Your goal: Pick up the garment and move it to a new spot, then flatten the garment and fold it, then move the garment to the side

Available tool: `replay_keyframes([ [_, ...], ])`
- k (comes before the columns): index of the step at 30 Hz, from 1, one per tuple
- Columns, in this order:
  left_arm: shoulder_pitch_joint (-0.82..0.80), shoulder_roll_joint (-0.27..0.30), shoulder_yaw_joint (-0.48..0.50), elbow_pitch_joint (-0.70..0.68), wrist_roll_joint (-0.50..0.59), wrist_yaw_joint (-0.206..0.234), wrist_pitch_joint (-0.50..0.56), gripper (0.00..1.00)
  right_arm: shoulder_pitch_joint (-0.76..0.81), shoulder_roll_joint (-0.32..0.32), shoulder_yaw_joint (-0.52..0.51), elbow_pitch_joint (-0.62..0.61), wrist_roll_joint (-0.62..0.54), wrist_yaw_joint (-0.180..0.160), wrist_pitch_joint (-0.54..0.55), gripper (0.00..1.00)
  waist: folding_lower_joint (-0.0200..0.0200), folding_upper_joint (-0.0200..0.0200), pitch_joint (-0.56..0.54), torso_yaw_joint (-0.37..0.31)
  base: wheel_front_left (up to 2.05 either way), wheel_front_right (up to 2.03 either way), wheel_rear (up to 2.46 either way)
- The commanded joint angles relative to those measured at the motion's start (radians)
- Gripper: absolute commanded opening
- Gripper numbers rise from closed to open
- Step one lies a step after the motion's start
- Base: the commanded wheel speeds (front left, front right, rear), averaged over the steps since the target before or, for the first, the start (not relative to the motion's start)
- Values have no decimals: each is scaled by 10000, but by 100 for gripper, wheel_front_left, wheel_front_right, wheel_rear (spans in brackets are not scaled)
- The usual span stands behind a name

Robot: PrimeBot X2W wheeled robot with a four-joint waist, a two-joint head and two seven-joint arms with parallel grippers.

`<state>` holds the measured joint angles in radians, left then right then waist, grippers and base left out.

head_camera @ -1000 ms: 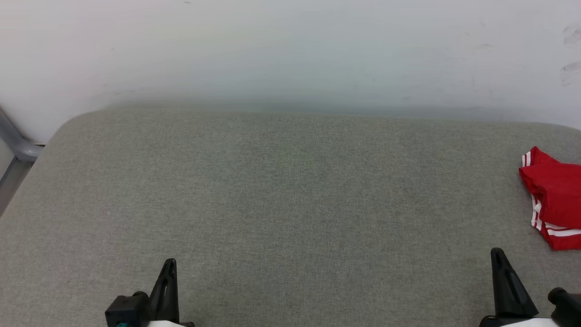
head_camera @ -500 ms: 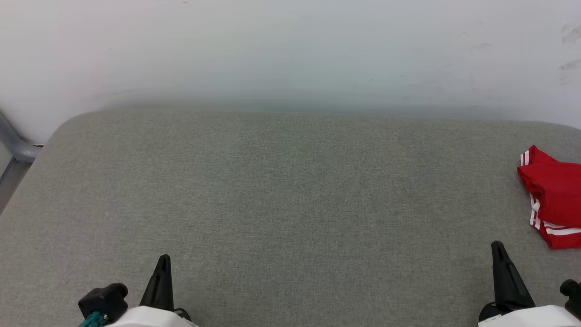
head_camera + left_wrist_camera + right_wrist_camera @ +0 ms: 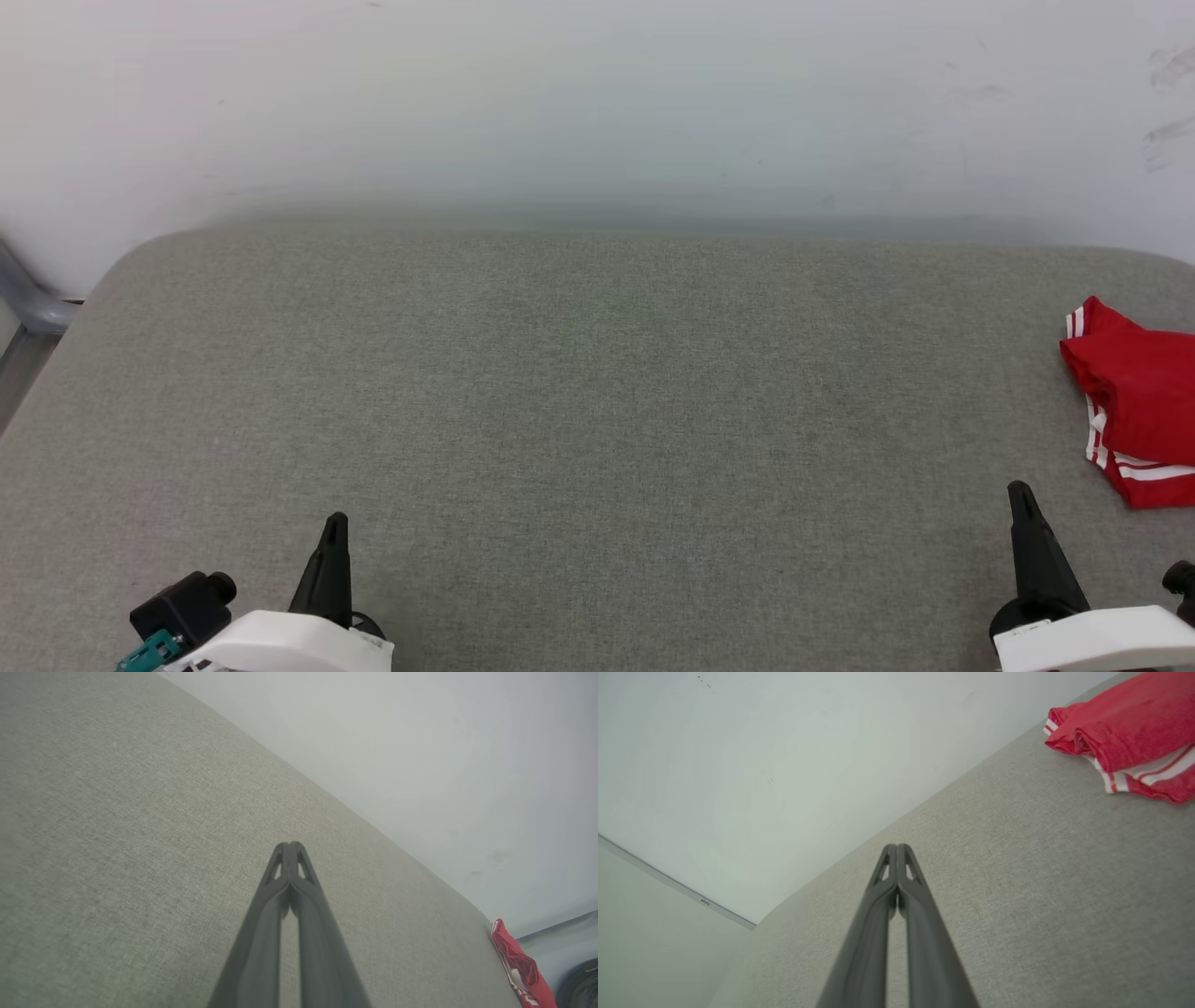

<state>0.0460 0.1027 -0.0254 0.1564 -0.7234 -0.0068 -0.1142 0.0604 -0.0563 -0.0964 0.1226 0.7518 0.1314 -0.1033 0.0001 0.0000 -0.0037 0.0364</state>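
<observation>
Red garment (image 3: pixel 1134 401) w/ white striped trim lies bunched at right edge of grey fabric surface (image 3: pixel 597 392), partly cut off in head view. L gripper (image 3: pixel 334 534) over front edge, left of centre: fingers pressed together, nothing held. R gripper (image 3: pixel 1022 509) near front-right corner: jaws closed too, empty, near garment but apart. White wall (image 3: pixel 597 103) behind far edge.
</observation>
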Motion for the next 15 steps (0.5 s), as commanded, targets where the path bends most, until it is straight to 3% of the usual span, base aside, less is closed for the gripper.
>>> replay_keyframes([
  [1, -301, -1, 76, -82, -341, -73, 67, 0, -253, -66, 0, -65, 340, -3, 67, 0, -1, 0, 1, -5, 0, 0, 0],
  [15, -631, -84, 350, 149, -2504, -373, 573, 0, -635, -70, -5, 245, 2424, -4, 559, 0, -1, 0, 13, -71, 0, 0, 0],
])
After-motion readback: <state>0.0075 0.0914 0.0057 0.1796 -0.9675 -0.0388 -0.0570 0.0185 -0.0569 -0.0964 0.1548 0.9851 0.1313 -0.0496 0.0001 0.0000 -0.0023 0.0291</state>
